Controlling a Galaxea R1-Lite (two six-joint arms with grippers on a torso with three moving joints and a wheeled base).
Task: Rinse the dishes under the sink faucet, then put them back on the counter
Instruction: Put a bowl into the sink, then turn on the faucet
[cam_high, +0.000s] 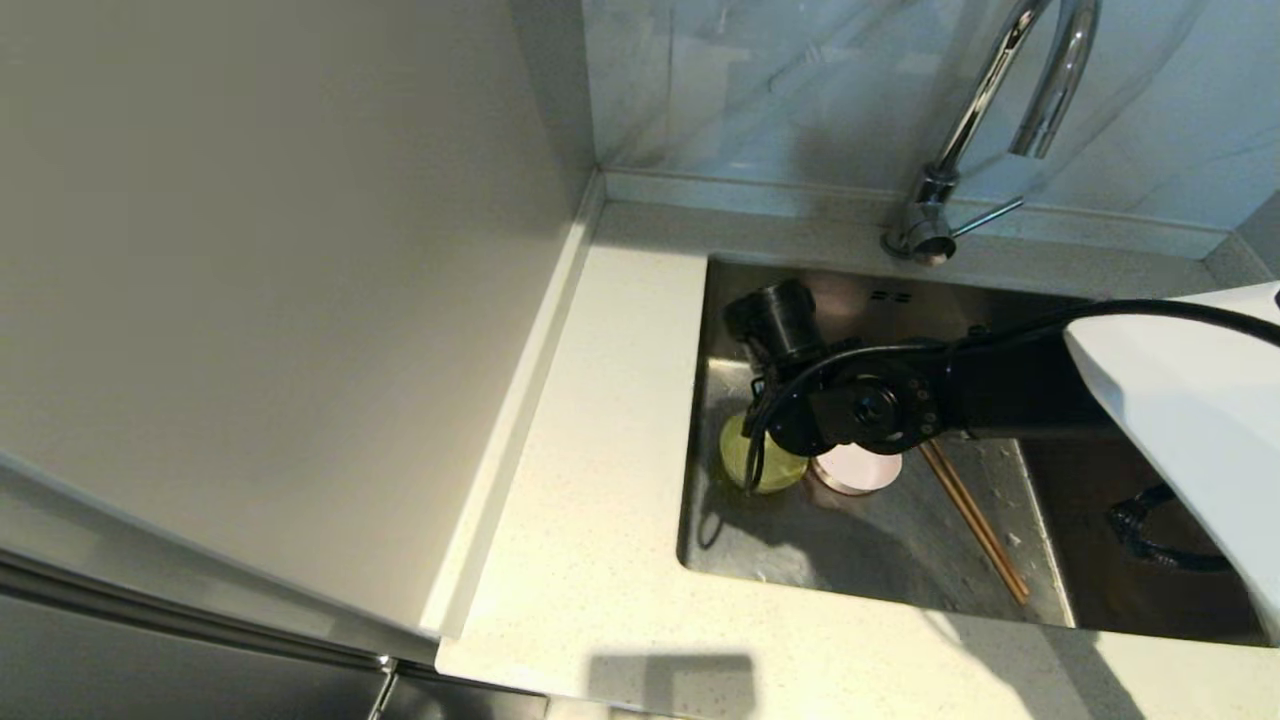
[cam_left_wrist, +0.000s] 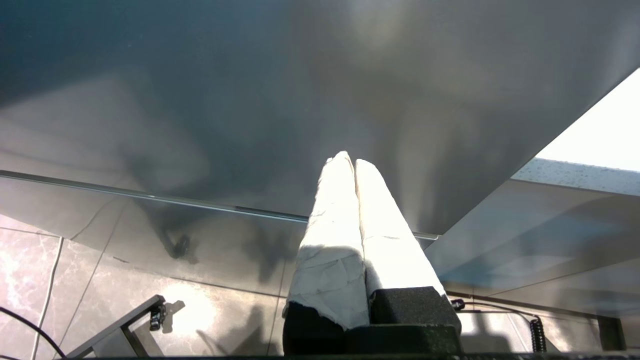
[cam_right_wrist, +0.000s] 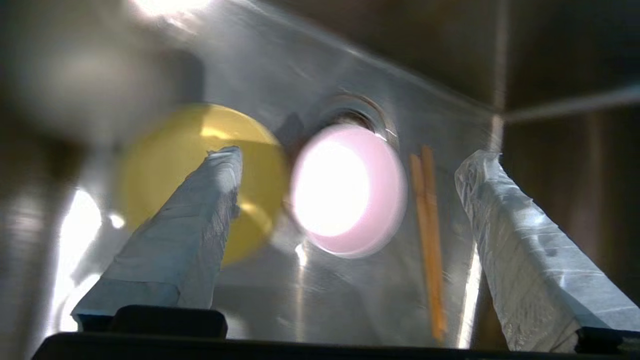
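All the dishes lie on the floor of the steel sink (cam_high: 850, 560). The yellow-green bowl (cam_high: 768, 472) (cam_right_wrist: 170, 165) sits beside the pale pink bowl (cam_high: 858, 468) (cam_right_wrist: 345, 190), and the brown chopsticks (cam_high: 975, 522) (cam_right_wrist: 429, 235) lie to their right. My right arm reaches down into the basin above the bowls and partly hides them in the head view. My right gripper (cam_right_wrist: 350, 155) is open, its taped fingers (cam_right_wrist: 200, 215) wide apart with nothing between them. The chrome sink faucet (cam_high: 985, 110) rises behind the basin. My left gripper (cam_left_wrist: 348, 159) is shut, parked away from the sink.
The speckled counter (cam_high: 590, 470) runs left of and in front of the sink. A smooth beige wall panel (cam_high: 270, 280) stands at the left. The faucet's thin lever (cam_high: 985, 215) sticks out to the right. A black cable (cam_high: 1150, 530) hangs by the sink's right side.
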